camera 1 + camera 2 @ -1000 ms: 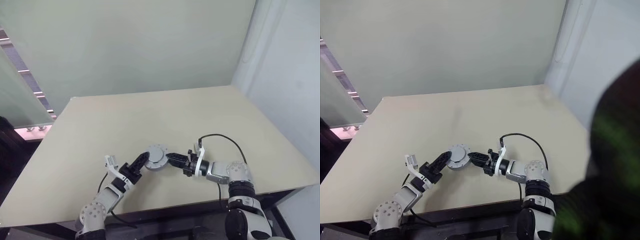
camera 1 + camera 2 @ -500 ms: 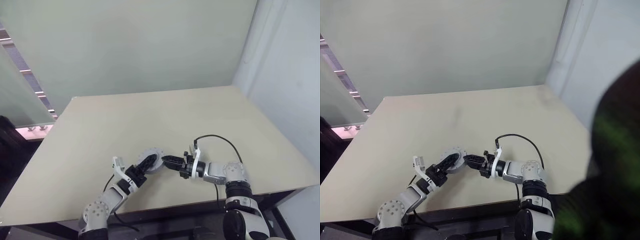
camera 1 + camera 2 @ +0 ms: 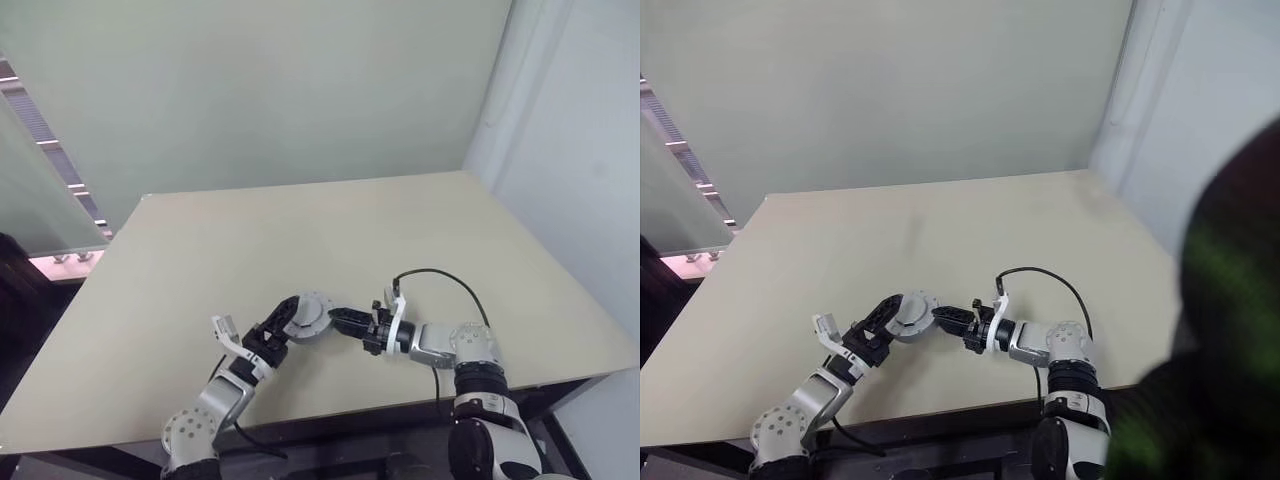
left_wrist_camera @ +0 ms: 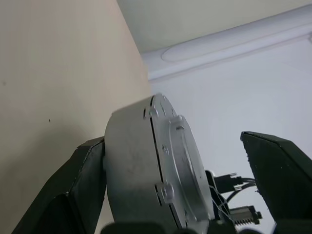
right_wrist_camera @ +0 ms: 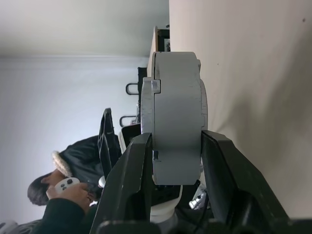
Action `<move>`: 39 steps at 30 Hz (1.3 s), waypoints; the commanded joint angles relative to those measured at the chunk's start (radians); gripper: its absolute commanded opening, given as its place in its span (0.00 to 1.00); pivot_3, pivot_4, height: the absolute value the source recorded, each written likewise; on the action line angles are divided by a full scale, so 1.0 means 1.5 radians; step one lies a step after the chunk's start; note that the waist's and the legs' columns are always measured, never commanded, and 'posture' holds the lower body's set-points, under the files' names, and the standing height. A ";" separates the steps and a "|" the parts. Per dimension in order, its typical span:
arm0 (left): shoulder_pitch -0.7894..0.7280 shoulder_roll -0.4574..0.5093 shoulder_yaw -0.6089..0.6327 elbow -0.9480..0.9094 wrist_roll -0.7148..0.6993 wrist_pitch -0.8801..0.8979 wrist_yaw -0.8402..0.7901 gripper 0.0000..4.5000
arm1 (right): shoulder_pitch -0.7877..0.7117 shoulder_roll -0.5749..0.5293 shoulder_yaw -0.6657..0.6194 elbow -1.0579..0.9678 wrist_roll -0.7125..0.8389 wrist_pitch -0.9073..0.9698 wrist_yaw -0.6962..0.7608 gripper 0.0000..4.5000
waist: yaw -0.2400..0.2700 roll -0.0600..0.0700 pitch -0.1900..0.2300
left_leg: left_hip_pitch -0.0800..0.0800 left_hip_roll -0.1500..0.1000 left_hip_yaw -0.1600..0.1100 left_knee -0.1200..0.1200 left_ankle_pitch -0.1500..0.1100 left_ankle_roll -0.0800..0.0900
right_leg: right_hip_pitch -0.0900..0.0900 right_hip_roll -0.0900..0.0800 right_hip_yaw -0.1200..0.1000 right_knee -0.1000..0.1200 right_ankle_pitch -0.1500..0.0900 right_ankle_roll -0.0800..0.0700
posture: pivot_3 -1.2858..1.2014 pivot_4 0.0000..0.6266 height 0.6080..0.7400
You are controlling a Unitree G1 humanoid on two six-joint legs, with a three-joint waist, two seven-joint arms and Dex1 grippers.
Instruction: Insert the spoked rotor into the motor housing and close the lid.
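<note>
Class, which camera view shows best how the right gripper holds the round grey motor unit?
The right wrist view: the right gripper has one black finger on each flat face of the motor unit, clamping it edge-on. The head views show the grip small, above the table. The left wrist view shows the unit between the left gripper's spread fingers.

Soft, even room light, faint shadows on the table [image 3: 300, 230]; a blurred dark green-tinged blob right of the right pincer [image 3: 943, 316].
</note>
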 commanded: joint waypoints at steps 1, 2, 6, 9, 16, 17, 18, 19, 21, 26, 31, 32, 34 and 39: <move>0.002 0.001 -0.007 -0.008 -0.017 0.008 -0.003 1.00 | -0.029 0.006 -0.009 -0.015 0.040 -0.004 0.008 0.27 | 0.000 0.000 0.000 | 0.000 0.000 0.000 0.000 0.000 0.000 | 0.000 0.000 0.000 0.000 0.000 0.000 | 0.52 0.00 1.00; 0.002 0.002 -0.010 -0.004 -0.017 0.010 -0.005 1.00 | -0.029 0.006 -0.008 -0.016 0.040 -0.004 0.008 0.27 | 0.000 0.000 0.000 | 0.000 0.000 0.000 0.000 0.000 0.000 | 0.000 0.000 0.000 0.000 0.000 0.000 | 0.52 0.00 1.00; -0.002 0.005 -0.018 0.008 -0.014 0.017 -0.009 1.00 | -0.029 0.006 -0.007 -0.016 0.040 -0.004 0.007 0.27 | 0.000 0.000 0.000 | 0.000 0.000 0.000 0.000 0.000 0.000 | 0.000 0.000 0.000 0.000 0.000 0.000 | 0.52 0.00 1.00; -0.011 0.005 -0.022 0.018 -0.014 0.022 -0.008 0.91 | -0.028 0.006 -0.006 -0.020 0.042 -0.002 0.006 0.27 | 0.000 0.000 0.000 | 0.000 0.000 0.000 0.000 0.000 0.000 | 0.000 0.000 0.000 0.000 0.000 0.000 | 0.52 0.00 1.00; -0.024 -0.003 -0.014 0.031 -0.025 0.017 -0.005 0.49 | -0.021 0.004 0.013 -0.036 0.038 -0.018 0.017 0.27 | 0.000 0.000 0.000 | 0.000 0.000 0.000 0.001 0.000 0.000 | 0.000 0.000 0.000 0.000 0.000 0.000 | 0.52 0.00 1.00; -0.025 -0.003 -0.015 0.032 -0.027 0.018 -0.004 0.49 | -0.018 0.003 0.021 -0.041 0.036 -0.026 0.022 0.27 | 0.000 0.000 0.000 | 0.000 0.000 0.000 0.001 0.000 0.000 | 0.000 0.000 0.000 0.000 0.000 0.000 | 0.52 0.00 1.00; -0.026 -0.002 -0.016 0.033 -0.028 0.019 -0.004 0.49 | -0.016 0.001 0.027 -0.045 0.035 -0.031 0.026 0.27 | 0.000 0.000 0.000 | 0.000 0.000 0.000 0.001 0.000 0.000 | 0.000 0.000 0.000 0.000 0.000 0.000 | 0.52 0.00 1.00; -0.027 -0.002 -0.017 0.033 -0.028 0.019 -0.003 0.49 | -0.013 0.000 0.035 -0.050 0.032 -0.040 0.030 0.27 | 0.000 0.000 0.000 | 0.000 0.000 0.000 0.001 0.000 0.000 | 0.000 0.000 0.000 0.000 0.000 0.000 | 0.52 0.00 1.00; -0.029 -0.002 -0.018 0.034 -0.029 0.017 -0.002 0.48 | -0.006 -0.003 0.052 -0.060 0.023 -0.061 0.037 0.27 | 0.000 0.000 0.000 | 0.000 0.000 0.000 0.001 0.000 0.000 | 0.000 0.000 0.000 0.000 0.000 0.000 | 0.52 0.00 1.00; -0.035 -0.005 -0.018 0.033 -0.024 0.001 0.000 0.48 | 0.008 -0.012 0.085 -0.076 0.018 -0.104 0.063 0.43 | 0.001 0.000 0.000 | 0.000 0.000 0.000 0.001 0.000 0.000 | 0.000 0.000 0.000 0.000 0.000 0.000 | 0.52 0.00 1.00; -0.039 -0.014 -0.011 0.034 -0.017 -0.029 0.007 0.45 | 0.022 -0.019 0.114 -0.108 0.028 -0.131 0.095 0.79 | 0.000 0.000 0.000 | 0.000 -0.001 0.000 0.001 0.000 0.000 | 0.001 0.000 0.001 0.000 0.000 0.000 | 0.52 0.00 1.00; -0.040 -0.015 -0.010 0.033 -0.016 -0.034 0.008 0.45 | 0.024 -0.020 0.117 -0.110 0.027 -0.136 0.096 0.89 | 0.000 0.000 0.000 | 0.000 -0.001 0.000 0.001 0.000 0.000 | 0.001 0.000 0.001 0.000 0.000 0.000 | 0.52 0.00 1.00; -0.040 -0.017 -0.008 0.031 -0.015 -0.043 0.009 0.45 | 0.030 -0.024 0.128 -0.119 0.015 -0.153 0.092 1.00 | 0.000 0.000 0.000 | 0.000 -0.001 0.000 0.001 0.000 0.000 | 0.001 0.000 0.001 0.000 0.000 0.000 | 0.52 0.00 1.00; -0.044 -0.020 -0.001 0.017 0.017 -0.101 0.020 0.45 | 0.062 -0.043 0.197 -0.160 -0.059 -0.272 0.093 1.00 | 0.001 0.000 0.000 | 0.000 -0.001 0.000 0.001 0.000 0.000 | 0.001 0.000 0.001 0.000 0.000 0.000 | 0.52 0.00 1.00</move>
